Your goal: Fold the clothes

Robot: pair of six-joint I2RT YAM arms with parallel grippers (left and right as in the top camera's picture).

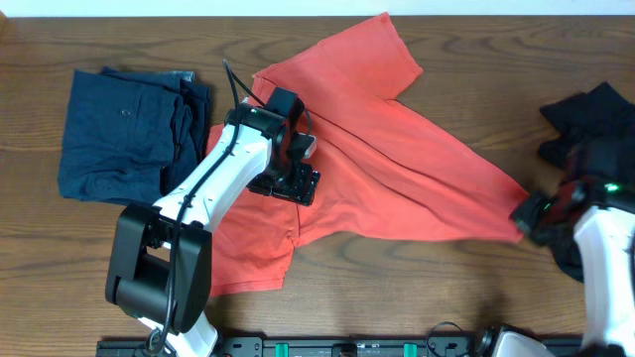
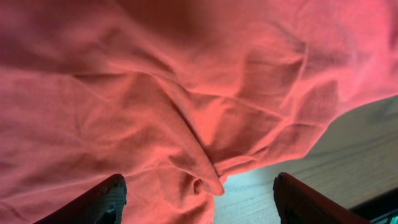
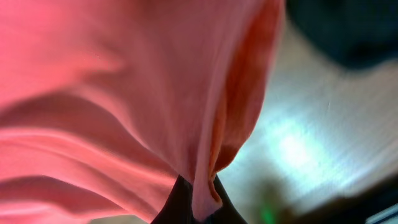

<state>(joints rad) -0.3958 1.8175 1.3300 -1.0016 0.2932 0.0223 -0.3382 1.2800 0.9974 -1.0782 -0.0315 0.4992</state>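
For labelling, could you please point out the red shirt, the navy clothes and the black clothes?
Red shirt (image 1: 397, 159), overhead, its middle.
Navy clothes (image 1: 119, 134), overhead, top layer.
Black clothes (image 1: 595, 124), overhead, upper part.

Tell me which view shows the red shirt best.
Overhead: the whole red shirt lies spread across the table, one corner in the right gripper. The left wrist view shows only wrinkled cloth above the open left gripper; the right wrist view shows a blurred, pinched fold.
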